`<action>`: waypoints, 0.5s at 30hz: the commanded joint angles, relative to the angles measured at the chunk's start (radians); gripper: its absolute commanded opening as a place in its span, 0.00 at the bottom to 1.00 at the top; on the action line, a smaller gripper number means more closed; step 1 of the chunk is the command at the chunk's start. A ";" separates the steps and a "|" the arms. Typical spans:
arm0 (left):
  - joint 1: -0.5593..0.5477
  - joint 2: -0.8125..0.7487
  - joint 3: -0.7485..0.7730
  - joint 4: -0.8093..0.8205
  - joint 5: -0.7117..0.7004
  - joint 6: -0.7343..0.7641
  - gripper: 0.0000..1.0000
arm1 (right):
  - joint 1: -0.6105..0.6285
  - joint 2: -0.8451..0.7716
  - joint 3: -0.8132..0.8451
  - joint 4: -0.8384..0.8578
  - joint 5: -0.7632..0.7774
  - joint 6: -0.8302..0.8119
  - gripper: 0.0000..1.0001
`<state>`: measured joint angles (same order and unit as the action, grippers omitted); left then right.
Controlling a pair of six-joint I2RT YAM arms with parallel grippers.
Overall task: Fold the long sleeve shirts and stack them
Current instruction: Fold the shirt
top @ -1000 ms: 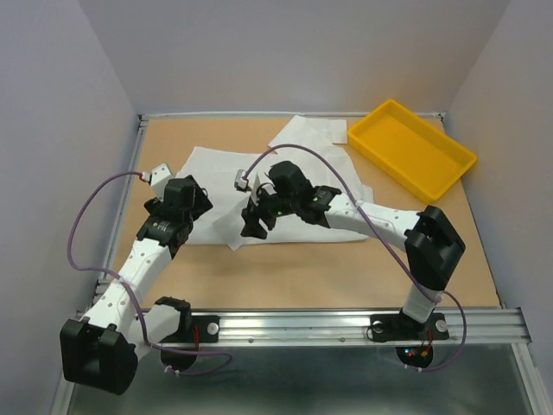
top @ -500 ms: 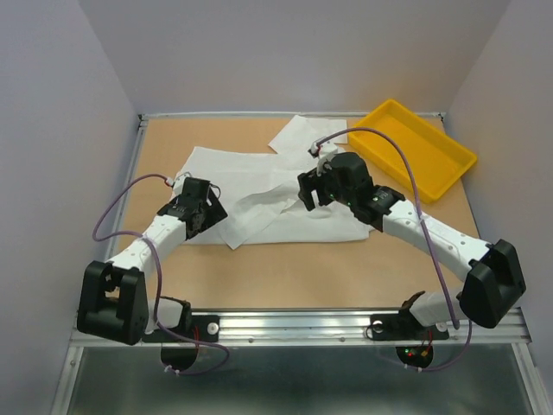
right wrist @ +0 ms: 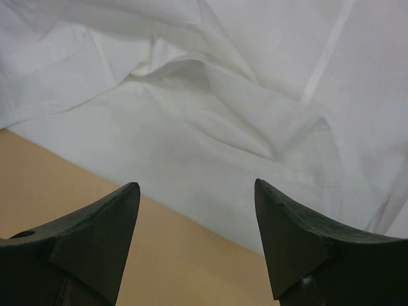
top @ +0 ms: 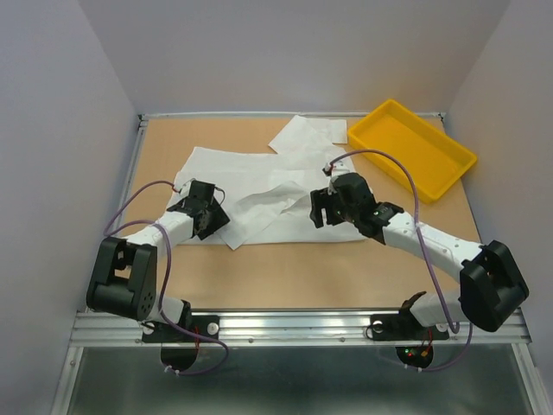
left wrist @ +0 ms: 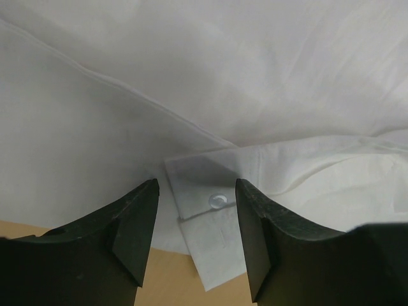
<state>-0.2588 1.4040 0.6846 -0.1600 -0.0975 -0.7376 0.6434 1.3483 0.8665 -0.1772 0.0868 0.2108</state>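
A white long sleeve shirt lies spread and wrinkled across the middle of the table. My left gripper is open, low over the shirt's near left part. In the left wrist view the shirt fills the frame, and a sleeve cuff with a button lies between the open fingers of the left gripper. My right gripper is open over the shirt's near right part. In the right wrist view the right gripper straddles the edge of the shirt, holding nothing.
A yellow tray stands at the back right, beside the shirt's far right corner. Bare tan table runs between the shirt's near edge and the metal rail at the arm bases. Walls close in on the left, back and right.
My right gripper swung from the shirt's middle out to the right, then came back down toward the near hem. My left gripper shifted right onto the shirt's near left edge.
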 commanded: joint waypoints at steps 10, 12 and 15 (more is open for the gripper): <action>-0.003 0.050 -0.007 0.045 0.001 -0.002 0.49 | -0.068 0.021 -0.153 0.153 0.025 0.182 0.70; -0.007 0.047 -0.007 0.045 0.001 -0.002 0.47 | -0.076 0.031 -0.172 0.159 0.031 0.202 0.69; -0.008 0.043 0.001 0.042 -0.001 0.004 0.39 | -0.083 0.046 -0.201 0.166 0.036 0.228 0.66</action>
<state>-0.2607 1.4403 0.6830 -0.1020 -0.0975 -0.7387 0.5747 1.3819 0.7109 -0.0784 0.0990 0.3862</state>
